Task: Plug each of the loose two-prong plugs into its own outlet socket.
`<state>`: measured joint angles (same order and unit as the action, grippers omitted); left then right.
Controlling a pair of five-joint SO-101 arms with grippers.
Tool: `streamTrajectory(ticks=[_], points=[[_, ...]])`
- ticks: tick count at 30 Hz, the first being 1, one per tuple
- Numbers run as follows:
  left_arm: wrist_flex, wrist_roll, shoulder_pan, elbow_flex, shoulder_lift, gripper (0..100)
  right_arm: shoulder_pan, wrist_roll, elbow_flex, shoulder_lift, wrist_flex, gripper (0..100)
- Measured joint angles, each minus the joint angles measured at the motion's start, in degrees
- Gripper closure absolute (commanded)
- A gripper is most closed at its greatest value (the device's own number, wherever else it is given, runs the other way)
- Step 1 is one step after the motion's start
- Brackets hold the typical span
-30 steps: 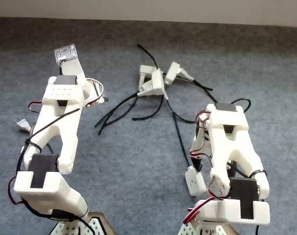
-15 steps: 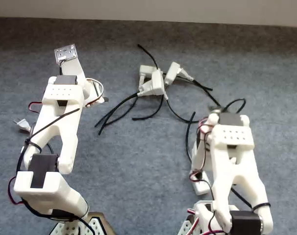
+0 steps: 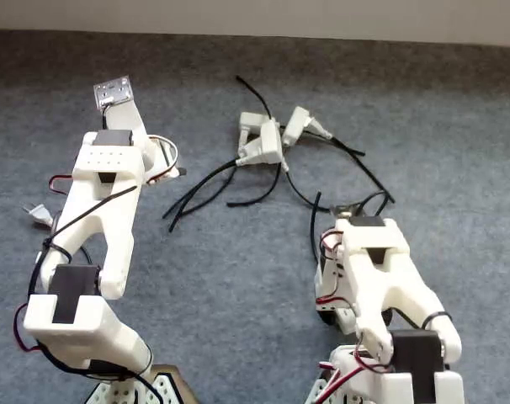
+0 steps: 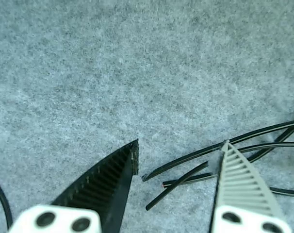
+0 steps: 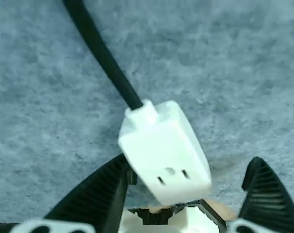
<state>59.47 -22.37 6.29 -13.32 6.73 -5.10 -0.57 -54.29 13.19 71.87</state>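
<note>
Our right fingers [image 5: 98,194] are spread wide around the white socket [image 5: 164,150], which lies on the carpet [image 5: 244,58] toward its front right corner. We judge it best to centre over it, then close on its flat sides, clear of the black cord [image 5: 101,53]. Our left fingers [image 4: 108,184] hang released over loose wire ends [image 4: 186,174], and the plugs [image 3: 263,141] lie tangled near the far edge.

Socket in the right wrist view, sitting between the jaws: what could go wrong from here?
1. The socket lies slantwise between the open right jaws; closing may catch just a corner, and it could slip out.
2. Its black cord loops close beside the right arm in the high view and might snag as the arm moves.
</note>
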Motion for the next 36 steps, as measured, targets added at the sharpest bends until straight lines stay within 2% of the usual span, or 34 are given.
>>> streamTrajectory(ticks=[5, 8, 12, 19, 24, 29, 36], points=[[0.0, 0.0, 0.0, 0.0, 0.0, 74, 0.4, 0.4, 1.8, -2.4, -0.4, 65.6], [0.0, 0.0, 0.0, 0.0, 0.0, 74, 3.3, 5.0, 5.6, -2.4, 1.6, 65.6], [0.0, 0.0, 0.0, 0.0, 0.0, 74, 9.6, 12.7, 12.4, -2.4, 4.1, 65.6], [0.0, 0.0, 0.0, 0.0, 0.0, 74, 22.4, 23.7, 20.7, -5.0, 1.8, 65.6], [0.0, 0.0, 0.0, 0.0, 0.0, 74, 28.7, 28.2, 25.3, -11.3, -1.0, 65.6], [0.0, 0.0, 0.0, 0.0, 0.0, 74, 30.0, 28.6, 30.9, -12.2, 0.0, 65.6], [-3.3, -1.1, 0.0, -2.9, 0.0, 74, 26.1, 28.6, 37.0, -12.2, 10.8, 65.6]])
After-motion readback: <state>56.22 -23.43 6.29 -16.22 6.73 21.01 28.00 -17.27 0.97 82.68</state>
